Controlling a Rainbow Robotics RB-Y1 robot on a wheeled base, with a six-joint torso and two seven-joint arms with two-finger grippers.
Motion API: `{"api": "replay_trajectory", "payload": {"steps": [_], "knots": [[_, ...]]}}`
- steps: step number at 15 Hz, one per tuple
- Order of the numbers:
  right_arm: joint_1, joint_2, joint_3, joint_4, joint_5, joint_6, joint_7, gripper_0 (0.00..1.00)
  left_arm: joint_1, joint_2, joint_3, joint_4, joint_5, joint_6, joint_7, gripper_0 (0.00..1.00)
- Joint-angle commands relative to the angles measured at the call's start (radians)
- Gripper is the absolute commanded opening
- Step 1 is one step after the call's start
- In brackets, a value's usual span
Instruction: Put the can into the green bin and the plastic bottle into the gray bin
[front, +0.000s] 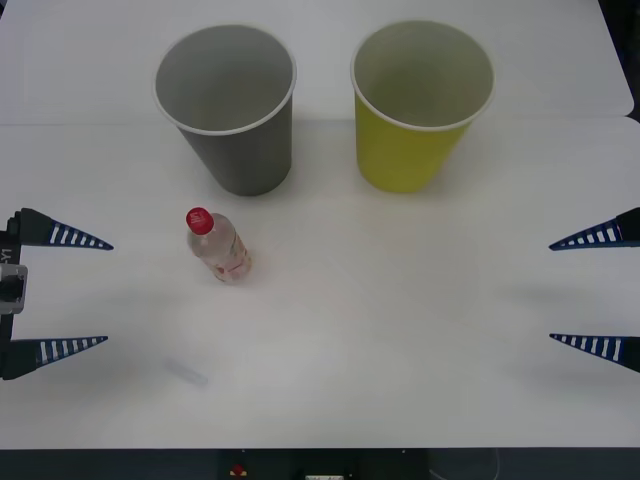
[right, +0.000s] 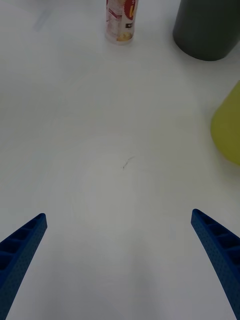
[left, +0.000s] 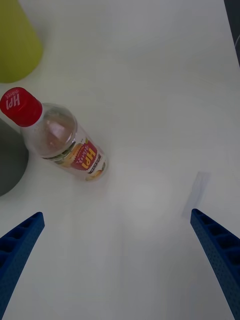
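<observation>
Flanking plastic bottle (front: 218, 246), end effectors spread

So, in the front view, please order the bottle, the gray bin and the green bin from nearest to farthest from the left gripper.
From the left gripper, open at the table's left edge:
1. The plastic bottle, standing just to its right.
2. The gray bin, farther back, behind the bottle.
3. The green bin, back on the right side.

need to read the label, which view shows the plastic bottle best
The left wrist view: the plastic bottle appears close and whole, with its red cap and label lettering showing. The front view shows the whole bottle standing near the gray bin, but farther off. The right wrist view catches just its lower part.
</observation>
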Motion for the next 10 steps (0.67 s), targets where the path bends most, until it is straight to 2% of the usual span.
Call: {"api": "replay_trajectory", "payload": {"steps": [1,4,7,10], "knots": [[0.0,0.0,0.0,0.0,0.0,0.0,0.0,1.0,-0.004,-0.01,0.004,-0.001,0.002,0.004,-0.002,1.0],[0.0,0.0,0.0,0.0,0.0,0.0,0.0,1.0,-0.004,-0.01,0.039,-0.025,-0.012,-0.008,-0.002,1.0],[0.0,0.0,0.0,0.0,0.0,0.0,0.0,1.0,-0.001,-0.016,0.037,0.001,-0.032,-0.008,0.017,1.0],[0.0,0.0,0.0,0.0,0.0,0.0,0.0,1.0,-0.003,-0.018,-0.006,0.082,0.036,-0.008,0.021,1.0]]}}
